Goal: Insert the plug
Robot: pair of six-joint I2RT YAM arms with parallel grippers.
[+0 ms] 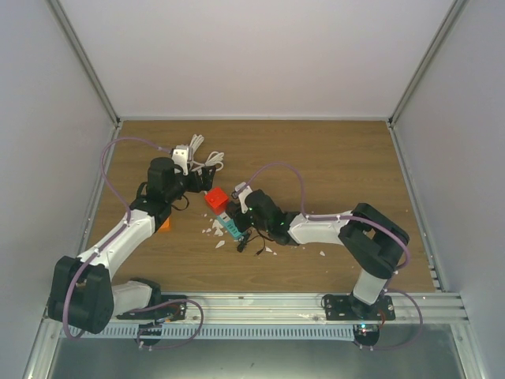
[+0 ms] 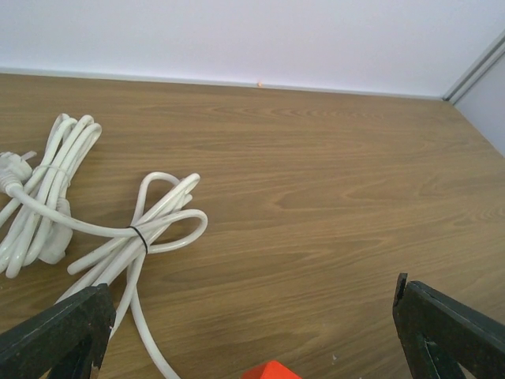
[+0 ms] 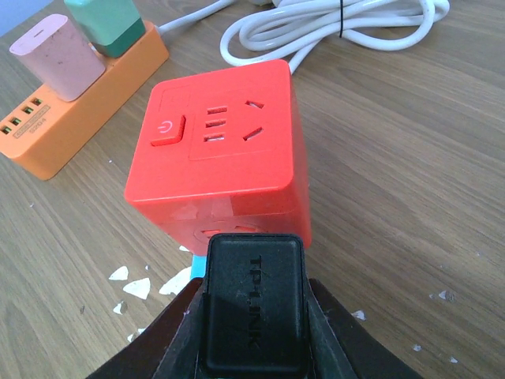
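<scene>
Holds plug (image 3: 252, 304), likely rigid, light, slick, clamped by its flanks in right claw (image 3: 254, 339) at four o'clock of cube (image 3: 221, 150), with left claw (image 2: 252, 312) apart.

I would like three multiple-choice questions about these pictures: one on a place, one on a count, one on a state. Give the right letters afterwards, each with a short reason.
1. Where is the black adapter?
A. Lying loose, away from both arms
B. Between the fingers of the right gripper, at the near side of the red socket cube
C. Held by the other arm

2. How many chargers sit in the orange power strip?
A. One
B. Two
C. Four

3. What state is the left gripper in?
A. Shut on something
B. Shut and empty
C. Open and empty

Answers:
1 B: the right wrist view shows the fingers on both sides of the adapter, right at the cube.
2 B: one pink charger and one green charger stand in it.
3 C: its fingers stand wide apart with nothing gripped between them.
</scene>
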